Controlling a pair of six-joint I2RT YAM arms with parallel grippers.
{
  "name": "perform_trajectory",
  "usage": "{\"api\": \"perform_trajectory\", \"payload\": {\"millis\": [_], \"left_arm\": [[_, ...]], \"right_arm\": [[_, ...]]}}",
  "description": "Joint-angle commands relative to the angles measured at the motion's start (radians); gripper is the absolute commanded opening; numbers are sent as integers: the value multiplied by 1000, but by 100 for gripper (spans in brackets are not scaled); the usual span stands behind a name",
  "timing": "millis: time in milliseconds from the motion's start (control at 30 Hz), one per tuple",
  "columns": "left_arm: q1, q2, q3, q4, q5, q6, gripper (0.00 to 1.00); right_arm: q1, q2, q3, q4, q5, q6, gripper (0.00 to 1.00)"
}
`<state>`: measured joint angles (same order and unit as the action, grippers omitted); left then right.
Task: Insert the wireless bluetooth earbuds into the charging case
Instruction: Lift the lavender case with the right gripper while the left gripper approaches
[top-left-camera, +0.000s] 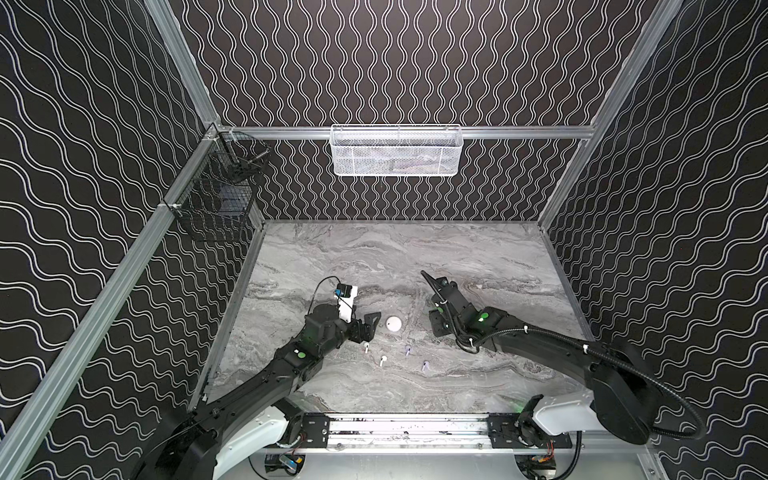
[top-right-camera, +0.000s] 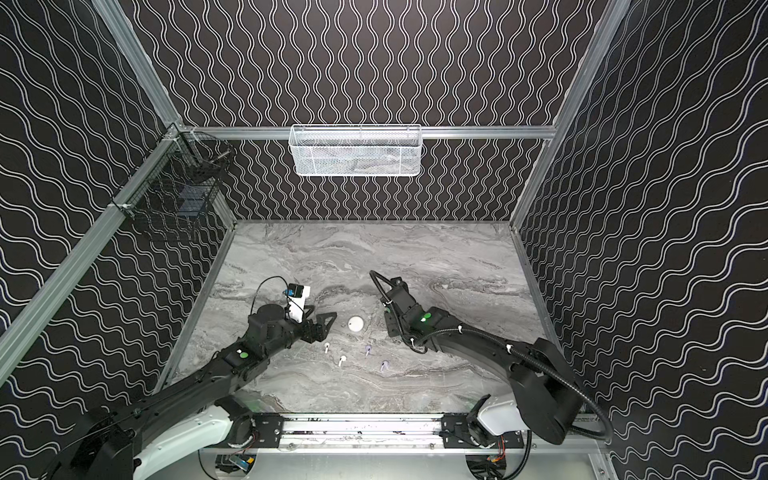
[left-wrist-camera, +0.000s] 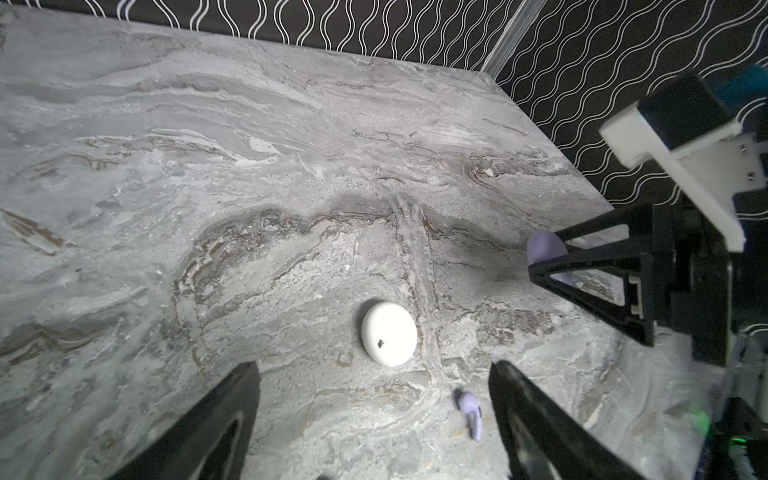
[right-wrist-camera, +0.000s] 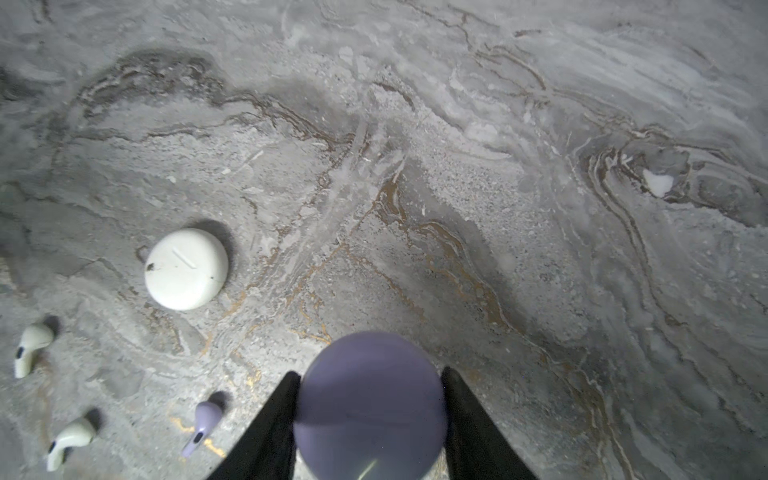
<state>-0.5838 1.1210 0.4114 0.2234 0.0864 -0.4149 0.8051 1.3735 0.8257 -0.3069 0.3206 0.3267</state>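
Lilac case (right-wrist-camera: 369, 407) in the grip of the right pincer (right-wrist-camera: 372, 374); earbuds (top-left-camera: 381, 360) on marble (top-left-camera: 374, 257) beside the wide-spread left pincer (top-left-camera: 371, 328)

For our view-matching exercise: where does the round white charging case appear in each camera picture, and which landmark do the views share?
In a top view: round white charging case, middle of the grey marbled table.
In a top view: same spot, slightly further left.
Left wrist: ahead of the open fingers of the left gripper.
Right wrist: beside the lilac round case that the right gripper holds.
Shared landmark: the lilac stemmed earbud near it.
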Motion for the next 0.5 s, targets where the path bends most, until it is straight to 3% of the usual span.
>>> {"api": "perform_trajectory", "payload": {"millis": [0,200,467], "left_arm": [[-15,-12,45,-53,65,-125,89],[-21,20,160,-209,143,-164,84],[-23,142,276,-270,357,-203,83]], "right_arm": [[14,-54,-29,65,-8,-26,31],[45,-103,-53,120,-46,-69,31],[106,-155,-84,199,-59,-128,31]]}}
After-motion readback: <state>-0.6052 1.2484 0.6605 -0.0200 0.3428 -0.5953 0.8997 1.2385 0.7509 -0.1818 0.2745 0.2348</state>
